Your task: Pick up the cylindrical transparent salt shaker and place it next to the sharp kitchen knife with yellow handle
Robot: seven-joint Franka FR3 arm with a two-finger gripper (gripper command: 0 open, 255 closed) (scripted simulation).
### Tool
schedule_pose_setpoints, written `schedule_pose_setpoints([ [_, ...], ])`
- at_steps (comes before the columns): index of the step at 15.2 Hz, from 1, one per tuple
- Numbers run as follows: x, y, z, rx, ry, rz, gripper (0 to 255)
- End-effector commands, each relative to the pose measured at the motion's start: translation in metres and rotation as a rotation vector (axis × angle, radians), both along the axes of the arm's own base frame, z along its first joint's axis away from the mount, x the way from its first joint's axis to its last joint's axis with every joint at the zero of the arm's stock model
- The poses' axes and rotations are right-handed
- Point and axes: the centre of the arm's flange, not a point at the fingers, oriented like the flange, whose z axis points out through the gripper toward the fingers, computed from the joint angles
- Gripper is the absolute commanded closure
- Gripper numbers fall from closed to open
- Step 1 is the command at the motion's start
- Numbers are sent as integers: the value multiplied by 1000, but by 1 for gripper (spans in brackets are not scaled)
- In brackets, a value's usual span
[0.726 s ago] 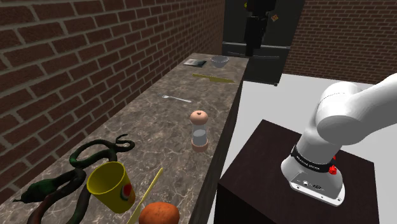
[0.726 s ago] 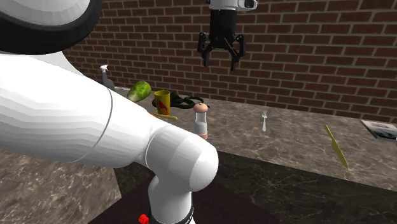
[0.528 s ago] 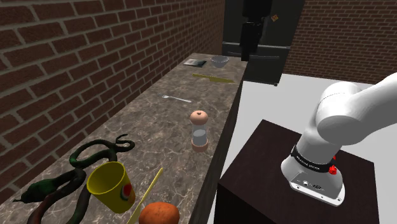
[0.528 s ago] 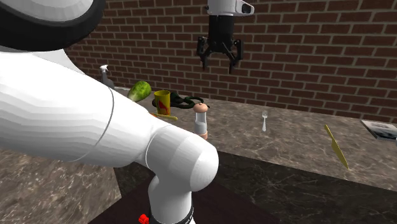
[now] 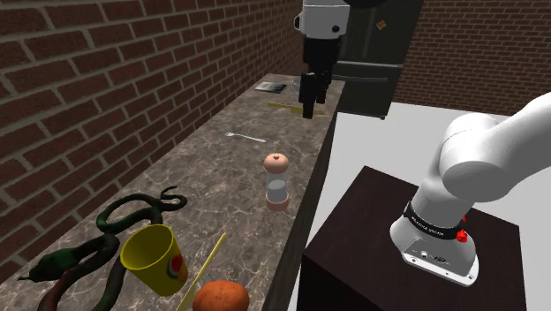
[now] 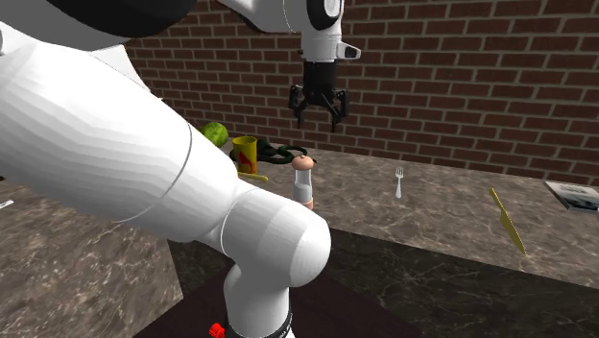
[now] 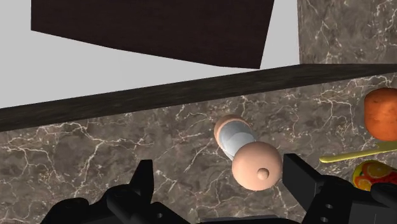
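Gripper (image 6: 317, 115) wide open, nothing in it, hanging in the air high over the dark marbled stone worktop (image 5: 203, 168). In the wrist view the gripper (image 7: 219, 163) looks down with its two black fingers apart; the shaker lies between them, closer to one finger, touched by neither.

Task thing: cylindrical salt shaker with clear body, pinkish-tan rounded cap and base (image 5: 277, 181). It stands upright on the worktop, near the edge facing the dark box stand (image 5: 397, 265). Same shaker in the second exterior view (image 6: 304, 182) and from above in the wrist view (image 7: 245, 149).

Thin kitchen knife with yellow handle (image 6: 507, 221) lies flat, well apart from the shaker, toward the worktop's far end. Small silver fork (image 5: 245, 136) lies between the two.

On the shaker's other side: yellow cup with a fruit print (image 5: 154, 258), standing upright; dark green coiled snake figure (image 5: 132, 212) beside it; orange round thing (image 5: 221, 298); thin yellow stick (image 5: 205, 265). Red brick wall (image 5: 106, 79) runs behind the worktop.
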Motion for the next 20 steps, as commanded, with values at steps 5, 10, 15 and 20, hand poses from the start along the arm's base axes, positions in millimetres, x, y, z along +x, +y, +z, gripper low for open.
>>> schedule_pose_setpoints([
  [5, 33, 47, -54, 2, -30, 31, 0],
  [10, 58, 86, -98, 2, -54, 57, 0],
  [15, 62, 91, -124, 2, -56, 60, 0],
  [20, 63, 91, -142, 2, -56, 60, 0],
])
